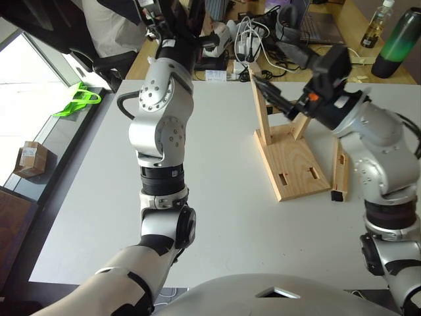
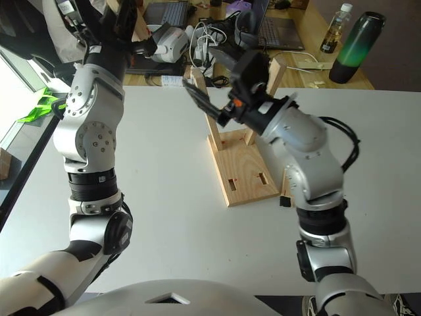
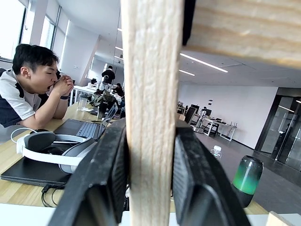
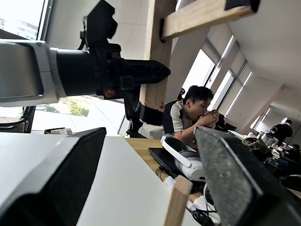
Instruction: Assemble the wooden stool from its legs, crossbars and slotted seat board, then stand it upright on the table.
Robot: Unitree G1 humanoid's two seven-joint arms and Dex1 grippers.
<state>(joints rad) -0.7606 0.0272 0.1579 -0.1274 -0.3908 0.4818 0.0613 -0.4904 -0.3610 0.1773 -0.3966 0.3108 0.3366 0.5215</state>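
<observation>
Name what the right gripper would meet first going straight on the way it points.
Probably the wooden leg held by the left gripper: its lower end shows ahead between the open fingers of the right gripper, though depth is unclear.

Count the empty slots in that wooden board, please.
2. Both are in the near end of the board, side by side: the left slot and the right slot. The far end, where two legs stand, may hide more.

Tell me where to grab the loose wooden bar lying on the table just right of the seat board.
Grip the wooden bar mid-length, across its narrow width, coming straight down from above. It lies flat on the table alongside the seat board, so both long sides look reachable. Its near end carries a dark cap, so stay clear of that.
</observation>
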